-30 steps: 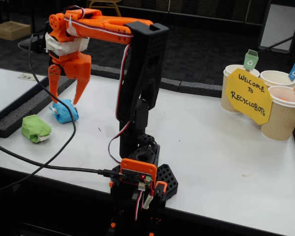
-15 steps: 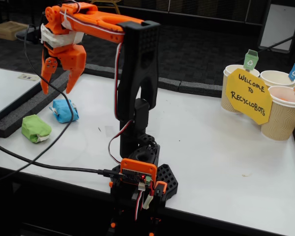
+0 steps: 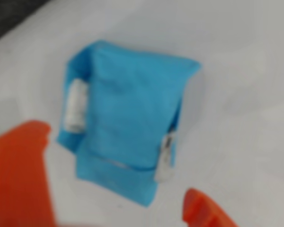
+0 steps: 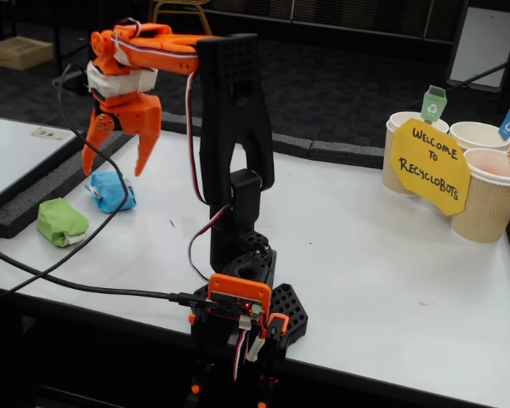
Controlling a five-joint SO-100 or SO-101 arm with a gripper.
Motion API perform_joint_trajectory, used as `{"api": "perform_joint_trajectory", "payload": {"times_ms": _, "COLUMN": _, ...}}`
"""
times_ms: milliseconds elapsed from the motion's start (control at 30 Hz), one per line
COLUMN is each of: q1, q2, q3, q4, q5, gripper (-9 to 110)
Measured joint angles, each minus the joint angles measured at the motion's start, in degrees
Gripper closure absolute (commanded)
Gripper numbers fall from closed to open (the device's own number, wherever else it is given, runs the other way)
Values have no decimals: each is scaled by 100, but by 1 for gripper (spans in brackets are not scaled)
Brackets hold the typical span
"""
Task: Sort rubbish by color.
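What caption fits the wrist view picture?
Open orange gripper hovering above a crumpled blue paper wad on the white table.

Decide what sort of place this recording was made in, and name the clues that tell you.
Probably a demo stand at an exhibition hall or fair, not a home. A handwritten yellow sign reads "Welcome to Recyclobots", flagged paper cups serve as sorting bins, and white tables stand on dark carpet.

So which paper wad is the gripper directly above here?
The blue wad: the open gripper hangs over it, and it fills the wrist view. The green wad lies off to the left.
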Motion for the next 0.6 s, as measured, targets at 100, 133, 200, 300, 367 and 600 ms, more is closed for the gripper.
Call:
{"api": "perform_joint_trajectory", "payload": {"times_ms": 100, "q1": 9, "q2": -281, "q3": -185, "q4": 0, "q5": 0, "gripper": 76}}
{"api": "perform_joint_trajectory", "payload": {"times_ms": 133, "q1": 9, "q2": -387, "q3": -246, "q4": 0, "q5": 0, "gripper": 76}}
{"api": "perform_joint_trajectory", "payload": {"times_ms": 200, "q1": 9, "q2": -527, "q3": -360, "q4": 18, "q5": 0, "gripper": 75}}
{"api": "perform_joint_trajectory", "payload": {"times_ms": 300, "q1": 9, "q2": -633, "q3": -492, "q4": 79, "q5": 0, "gripper": 75}}
{"api": "perform_joint_trajectory", "payload": {"times_ms": 367, "q1": 9, "q2": -650, "q3": -563, "q4": 88, "q5": 0, "gripper": 75}}
{"api": "perform_joint_trajectory", "payload": {"times_ms": 600, "q1": 9, "q2": -879, "q3": -606, "q4": 123, "q5": 0, "gripper": 75}}
